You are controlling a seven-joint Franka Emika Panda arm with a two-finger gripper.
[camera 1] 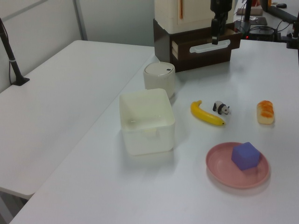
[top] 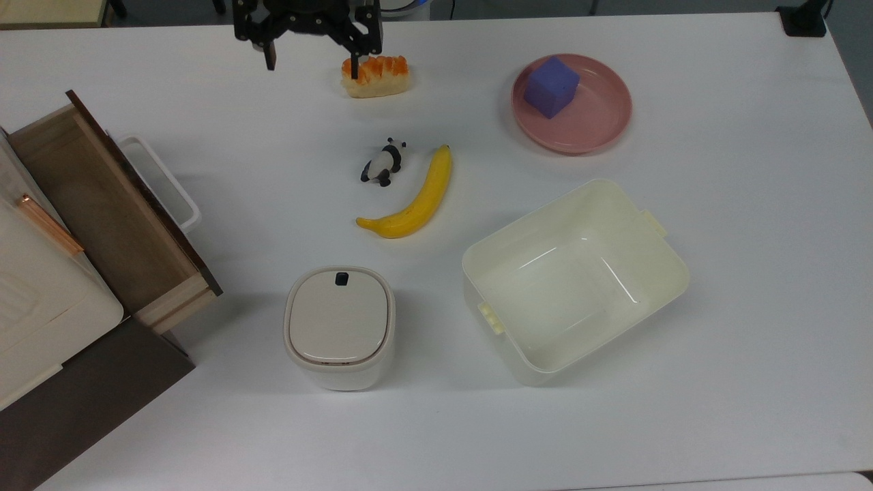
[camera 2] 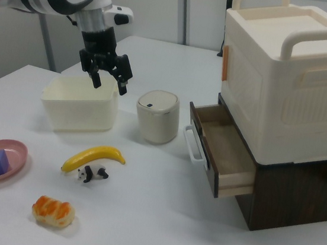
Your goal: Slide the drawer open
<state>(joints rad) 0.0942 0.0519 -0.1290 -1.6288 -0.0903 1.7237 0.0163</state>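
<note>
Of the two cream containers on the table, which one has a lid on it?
The small rounded bin near the drawer has its lid on. The bigger rectangular tub is open and empty.

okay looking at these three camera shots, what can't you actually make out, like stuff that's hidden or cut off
- Arm above the gripper: cut off by the top view's upper edge.
- Back of the drawer: hidden under the cream box in the top view.
- Lidded bin contents: hidden by its closed lid in the right view.
- Drawer interior: hidden behind its dark front in the left view.
</note>
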